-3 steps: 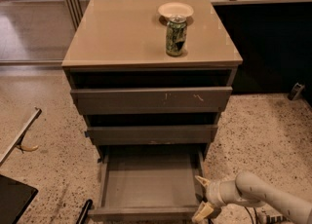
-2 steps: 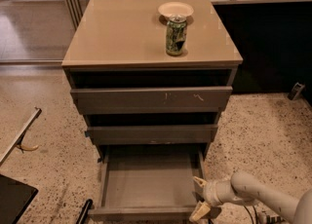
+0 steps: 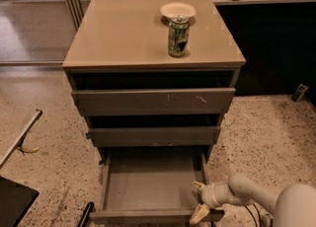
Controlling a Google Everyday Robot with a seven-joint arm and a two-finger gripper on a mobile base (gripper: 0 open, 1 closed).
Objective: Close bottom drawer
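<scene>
1. Three drawers stack in the cabinet; its worktop carries a can and a bowl.
2. Lowest of them, the bottom drawer is still pulled fully out, its grey tray showing.
3. My gripper, fingers spread, has edged left over the last second to the drawer front's right end. I judge the push hasn't begun.

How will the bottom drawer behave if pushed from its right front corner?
The bottom drawer looks rigid and empty, so probably light and easy to slide. The pincer sits at its right front corner, so an off-centre push may skew or bind it.
</scene>
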